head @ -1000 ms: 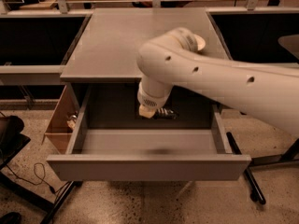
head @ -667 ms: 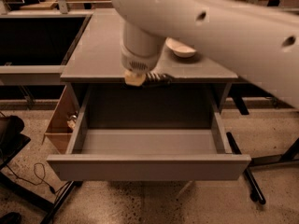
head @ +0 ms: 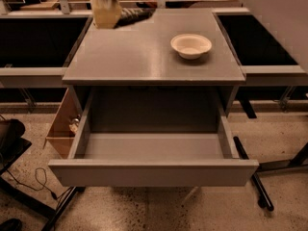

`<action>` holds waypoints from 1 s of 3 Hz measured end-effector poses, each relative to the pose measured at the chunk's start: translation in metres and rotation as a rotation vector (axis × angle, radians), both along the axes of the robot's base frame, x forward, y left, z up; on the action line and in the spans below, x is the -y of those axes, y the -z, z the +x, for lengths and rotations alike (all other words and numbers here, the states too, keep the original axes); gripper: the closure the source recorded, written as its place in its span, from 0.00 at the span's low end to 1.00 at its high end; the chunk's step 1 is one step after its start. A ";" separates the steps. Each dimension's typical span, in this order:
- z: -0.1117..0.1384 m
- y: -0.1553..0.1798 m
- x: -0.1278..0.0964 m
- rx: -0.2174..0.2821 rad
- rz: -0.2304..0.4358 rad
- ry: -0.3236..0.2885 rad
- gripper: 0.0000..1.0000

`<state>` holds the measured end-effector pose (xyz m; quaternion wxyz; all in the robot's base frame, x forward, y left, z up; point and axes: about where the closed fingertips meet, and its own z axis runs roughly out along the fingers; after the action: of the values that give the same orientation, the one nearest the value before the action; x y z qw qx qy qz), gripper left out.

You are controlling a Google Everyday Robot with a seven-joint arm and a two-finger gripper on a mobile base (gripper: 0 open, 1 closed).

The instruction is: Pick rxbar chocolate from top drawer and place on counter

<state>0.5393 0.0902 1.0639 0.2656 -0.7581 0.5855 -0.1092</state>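
The top drawer (head: 153, 172) is pulled fully open and its inside shows nothing in it. My gripper (head: 114, 17) is high above the far left part of the counter (head: 144, 57), near the top edge of the view. It is shut on the rxbar chocolate (head: 134, 16), a dark flat bar that sticks out to the right of the pale fingers (head: 106, 14). The bar hangs above the counter's back edge and does not touch it.
A white bowl (head: 191, 45) stands on the right part of the counter. Black-topped benches (head: 38, 37) flank the cabinet on both sides. A brown wooden side box (head: 65, 124) hangs at the cabinet's left. Chair legs (head: 255, 177) stand on the floor at the right.
My gripper has risen out of the drawer with the bar and moved up and back to the far left of the counter. My arm no longer covers the bowl.
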 end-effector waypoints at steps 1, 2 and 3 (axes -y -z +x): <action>-0.005 -0.045 -0.009 0.068 0.048 -0.060 1.00; -0.007 -0.051 -0.011 0.091 0.065 -0.063 1.00; 0.022 -0.032 -0.015 0.145 0.064 -0.110 1.00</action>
<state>0.5614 0.1050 1.0963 0.3371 -0.7701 0.5256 -0.1304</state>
